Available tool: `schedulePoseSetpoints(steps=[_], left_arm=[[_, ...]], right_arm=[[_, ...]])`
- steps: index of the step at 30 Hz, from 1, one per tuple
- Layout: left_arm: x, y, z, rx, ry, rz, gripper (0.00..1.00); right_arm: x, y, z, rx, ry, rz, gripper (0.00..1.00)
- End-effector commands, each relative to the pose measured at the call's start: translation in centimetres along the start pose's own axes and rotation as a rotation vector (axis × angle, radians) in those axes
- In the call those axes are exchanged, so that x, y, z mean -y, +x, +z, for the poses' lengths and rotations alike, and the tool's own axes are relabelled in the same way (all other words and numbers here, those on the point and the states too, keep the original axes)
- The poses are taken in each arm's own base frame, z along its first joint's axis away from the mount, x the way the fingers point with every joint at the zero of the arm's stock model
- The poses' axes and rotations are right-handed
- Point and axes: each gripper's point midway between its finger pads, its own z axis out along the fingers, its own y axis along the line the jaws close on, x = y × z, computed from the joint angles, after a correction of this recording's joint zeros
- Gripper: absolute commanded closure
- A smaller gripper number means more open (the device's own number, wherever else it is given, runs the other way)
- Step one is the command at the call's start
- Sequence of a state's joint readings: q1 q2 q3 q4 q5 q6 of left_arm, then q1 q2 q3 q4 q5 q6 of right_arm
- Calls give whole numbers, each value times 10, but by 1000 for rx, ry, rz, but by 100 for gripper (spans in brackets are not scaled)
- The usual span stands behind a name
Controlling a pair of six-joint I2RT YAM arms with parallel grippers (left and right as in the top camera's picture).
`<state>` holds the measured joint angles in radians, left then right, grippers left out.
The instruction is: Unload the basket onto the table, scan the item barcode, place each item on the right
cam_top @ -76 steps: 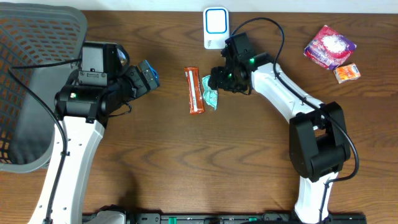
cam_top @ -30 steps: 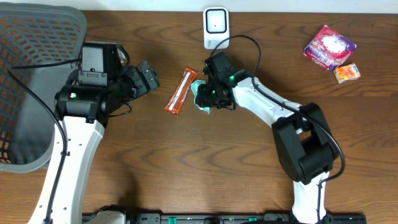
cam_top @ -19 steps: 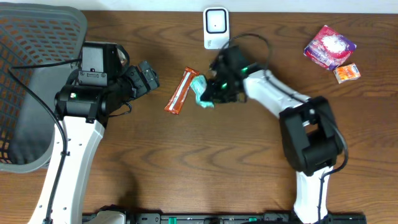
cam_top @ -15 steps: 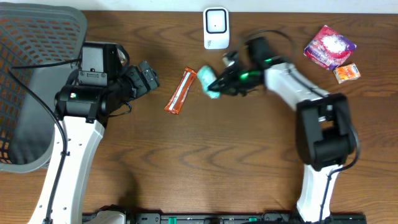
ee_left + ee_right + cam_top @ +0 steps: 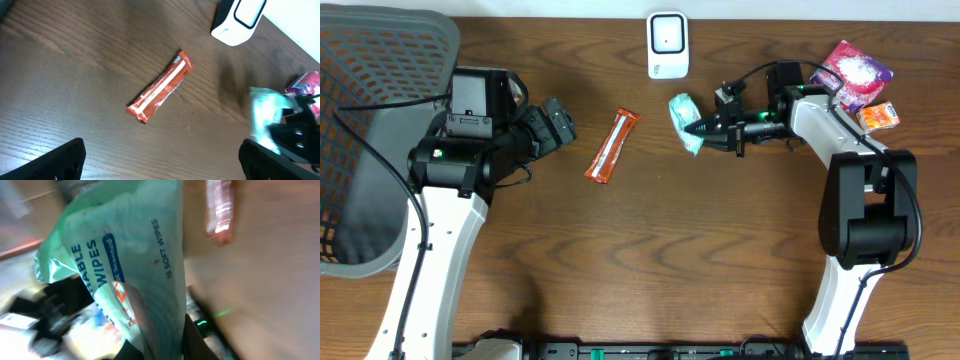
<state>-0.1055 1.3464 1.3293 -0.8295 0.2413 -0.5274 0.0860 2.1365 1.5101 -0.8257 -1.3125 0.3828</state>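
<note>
Wipes in a mint-green soft plastic packet [image 5: 684, 122] were pinched in the closed right gripper [image 5: 705, 128], just right of and nearer than the white upright barcode scanner [image 5: 667, 44], likely to present its code, while the left gripper [image 5: 560, 120] stood wide, empty.

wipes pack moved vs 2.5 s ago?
Yes. In the overhead view the wipes pack shifted right and up toward the scanner, away from the snack bar, gripped by the right claw.
</note>
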Motion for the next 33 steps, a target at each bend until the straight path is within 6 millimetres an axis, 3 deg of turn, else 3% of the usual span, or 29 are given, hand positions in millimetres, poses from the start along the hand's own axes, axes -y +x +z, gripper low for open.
schedulePoseSetpoints(steps=[1,4,11,14,18,26,32,33], left_arm=[[0,-1,-2,5,2,-4,2],[0,-1,-2,5,2,-4,2],[0,-1,-2,5,2,-4,2],[0,-1,-2,5,3,-4,2],[0,-1,-2,5,2,-4,2],[0,-1,-2,5,2,-4,2],[0,-1,-2,5,3,-4,2],[0,-1,-2,5,2,-4,2]], right_arm=[[31,-26,0,179,400,-91,99],[17,-60,-10,350,590,-260,99],[-67,-149,-39,946,918,-696,99],[-97,-167,-18,1075,876,-838,99],[-85,-183,-5,1101,831,-830,99],[-85,-198,-22,1136,799,-837,99],[-44,-183,-133,1177,1091,-582,99],[-30,-171,-175,1191,1184,-485,99]])
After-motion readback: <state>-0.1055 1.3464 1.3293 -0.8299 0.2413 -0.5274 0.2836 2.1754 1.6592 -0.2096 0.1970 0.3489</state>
